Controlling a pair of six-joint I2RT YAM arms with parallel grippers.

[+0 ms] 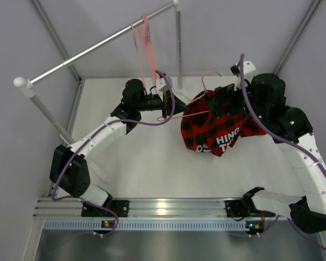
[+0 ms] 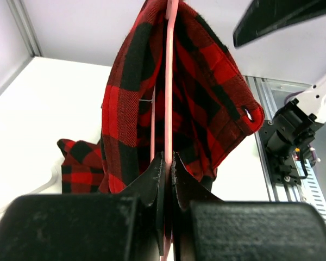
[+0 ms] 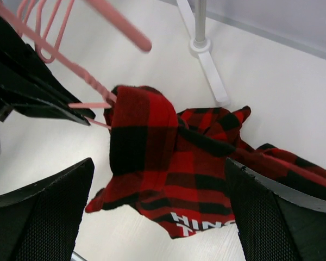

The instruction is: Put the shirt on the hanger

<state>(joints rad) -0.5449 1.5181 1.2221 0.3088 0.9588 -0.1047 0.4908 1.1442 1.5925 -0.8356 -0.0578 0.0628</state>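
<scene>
The red-and-black plaid shirt (image 1: 217,128) with white lettering is draped over one end of the pink wire hanger (image 1: 198,113), and its lower part sags to the table. My left gripper (image 2: 168,163) is shut on the hanger's wire (image 2: 169,81), holding it above the table left of the shirt (image 2: 201,92). My right gripper (image 3: 160,217) stands wide open just above the shirt (image 3: 168,168), with nothing between its fingers. In the top view it (image 1: 224,98) hovers at the shirt's far edge, near the hanger's hook.
A white clothes rail (image 1: 98,46) crosses the back left, with more pink hangers (image 1: 144,38) hanging from it. Its post foot (image 3: 206,54) rests on the table behind the shirt. Grey walls enclose the table (image 1: 146,163).
</scene>
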